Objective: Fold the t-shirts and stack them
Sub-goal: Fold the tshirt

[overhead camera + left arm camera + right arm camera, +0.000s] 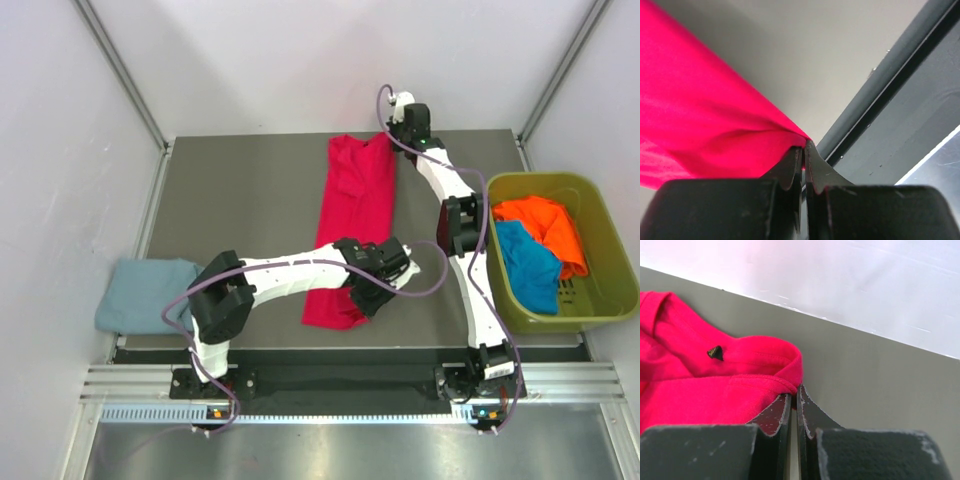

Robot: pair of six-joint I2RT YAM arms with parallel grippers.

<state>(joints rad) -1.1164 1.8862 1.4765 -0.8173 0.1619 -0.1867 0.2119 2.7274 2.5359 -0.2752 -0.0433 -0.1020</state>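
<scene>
The crimson red t-shirt [355, 215] lies as a long narrow strip from the table's back to its front. My left gripper [360, 300] is shut on the strip's near right corner, and in the left wrist view the red cloth [700, 120] runs into the closed left gripper [804, 146]. At the far end my right gripper [392, 135] is shut on the edge next to the collar. In the right wrist view the red edge [715, 385] is pinched in that gripper [795, 391]. The grey-blue t-shirt [145, 295] lies folded at the left edge.
An olive-green bin [545, 180] stands at the right, holding the orange t-shirt [545, 225] and the turquoise t-shirt [530, 265]. White walls close in the table at the back and both sides. A dark rail [890, 65] runs along the front edge close to my left gripper.
</scene>
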